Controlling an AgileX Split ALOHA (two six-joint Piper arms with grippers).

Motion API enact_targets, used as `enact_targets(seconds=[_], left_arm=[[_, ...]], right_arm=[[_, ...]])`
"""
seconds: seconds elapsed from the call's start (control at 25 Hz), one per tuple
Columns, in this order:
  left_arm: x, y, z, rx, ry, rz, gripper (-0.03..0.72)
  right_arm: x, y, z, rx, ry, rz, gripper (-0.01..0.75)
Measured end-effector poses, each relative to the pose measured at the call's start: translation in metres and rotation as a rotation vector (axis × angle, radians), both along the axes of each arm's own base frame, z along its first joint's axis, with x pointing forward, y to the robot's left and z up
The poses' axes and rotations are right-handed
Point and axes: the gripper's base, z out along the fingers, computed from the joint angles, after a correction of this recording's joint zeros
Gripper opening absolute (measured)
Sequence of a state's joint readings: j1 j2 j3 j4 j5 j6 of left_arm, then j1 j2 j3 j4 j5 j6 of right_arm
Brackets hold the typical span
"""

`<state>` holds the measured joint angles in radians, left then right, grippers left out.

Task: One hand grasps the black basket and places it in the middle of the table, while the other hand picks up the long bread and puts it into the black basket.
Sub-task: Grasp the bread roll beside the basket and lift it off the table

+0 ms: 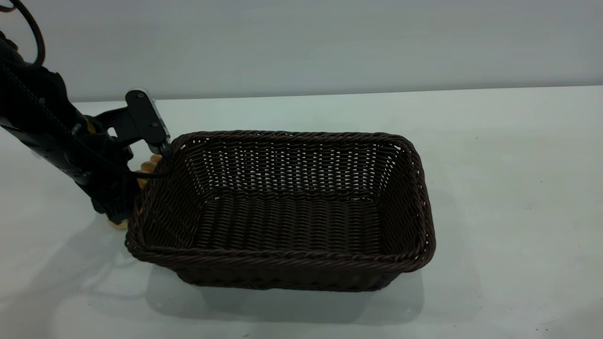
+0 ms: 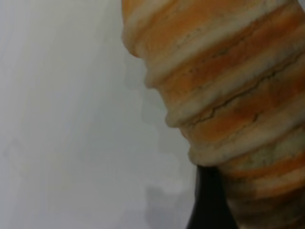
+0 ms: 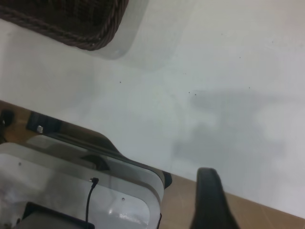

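— White table, black basket mid-table. Bread?
— Long bread just outside its left wall; left gripper down on it, grip unclear. Next: lift over the rim.
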<state>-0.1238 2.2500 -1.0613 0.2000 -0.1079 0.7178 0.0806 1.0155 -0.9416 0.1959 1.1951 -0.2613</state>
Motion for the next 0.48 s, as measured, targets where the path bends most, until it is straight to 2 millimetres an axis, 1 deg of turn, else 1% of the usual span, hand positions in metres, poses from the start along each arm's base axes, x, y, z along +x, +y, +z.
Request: enact_targets(seconds=[0.08, 0.16, 0.2, 0.28, 0.4, 0.44, 0.48], left_arm=[[-0.0005, 0.0000, -0.0023, 0.001, 0.006, 0.000, 0.484], [-0.0007, -0.0003, -0.0026, 0.001, 0.008, -0.001, 0.439], [-0.0009, -0.0006, -0.0027, 0.001, 0.009, -0.001, 0.405], [-0.0014, -0.0012, -0.0033, 0.003, 0.014, -0.003, 0.318], [-0.0026, -0.0029, -0.0030, 0.007, 0.026, -0.006, 0.142], [-0.0026, -0.0029, -0.0011, 0.008, 0.027, -0.006, 0.110], [-0.0026, -0.0031, 0.0005, 0.008, 0.028, -0.004, 0.094]], right_arm=[[0.0000, 0.0000, 0.0000, 0.000, 0.000, 0.000, 0.510], [0.0002, 0.0000, 0.0001, 0.000, -0.002, 0.000, 0.510], [0.0002, 0.0000, 0.0001, 0.000, -0.002, 0.000, 0.510], [0.0006, -0.0001, 0.0002, 0.000, -0.007, -0.001, 0.510], [0.0008, -0.0001, 0.0003, 0.000, -0.010, -0.002, 0.510], [0.0008, -0.0001, 0.0003, 0.000, -0.010, -0.002, 0.510], [0.0008, -0.0001, 0.0003, 0.000, -0.010, -0.002, 0.510]])
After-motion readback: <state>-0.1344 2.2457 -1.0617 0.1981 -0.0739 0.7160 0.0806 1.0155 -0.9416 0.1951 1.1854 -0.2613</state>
